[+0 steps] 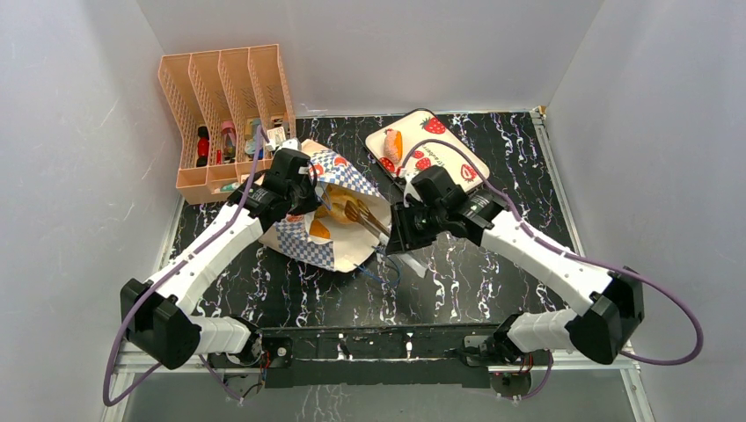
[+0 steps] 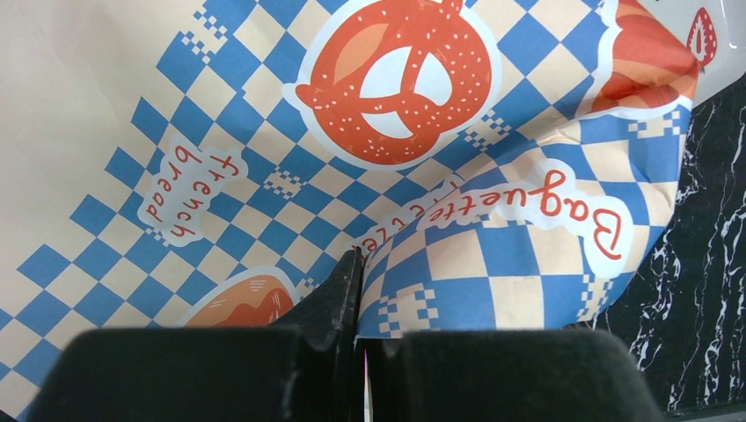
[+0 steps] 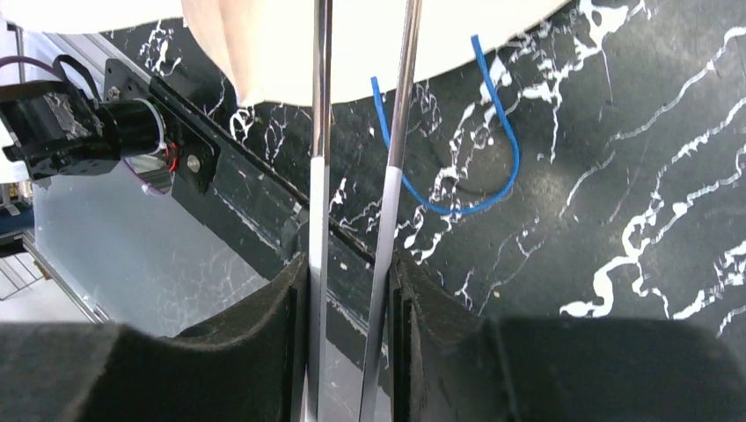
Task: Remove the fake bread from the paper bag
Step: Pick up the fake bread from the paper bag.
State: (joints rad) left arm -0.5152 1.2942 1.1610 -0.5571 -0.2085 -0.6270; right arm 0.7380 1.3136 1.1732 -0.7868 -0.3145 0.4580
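Observation:
The paper bag (image 1: 330,251) lies on its side on the black marble table with its mouth open toward the right. My left gripper (image 1: 302,195) is shut on a fold of the bag's chequered rim (image 2: 493,264); one finger (image 2: 345,290) shows pressed against the paper. My right gripper (image 1: 398,236) is shut on a pair of metal tongs (image 1: 365,220). The tong arms (image 3: 318,176) run between my fingers, and their tips reach into the bag's mouth. Orange-brown fake bread (image 1: 320,230) shows inside the bag. A pinkish roll (image 1: 391,145) and an orange piece lie on the strawberry-print tray (image 1: 449,154).
A peach file rack (image 1: 224,97) with small items stands at the back left, close to the bag. The bag's blue cord handle (image 3: 475,176) lies loose on the table by the bag's edge (image 3: 396,35). The metal frame rail (image 3: 202,167) runs along the near edge.

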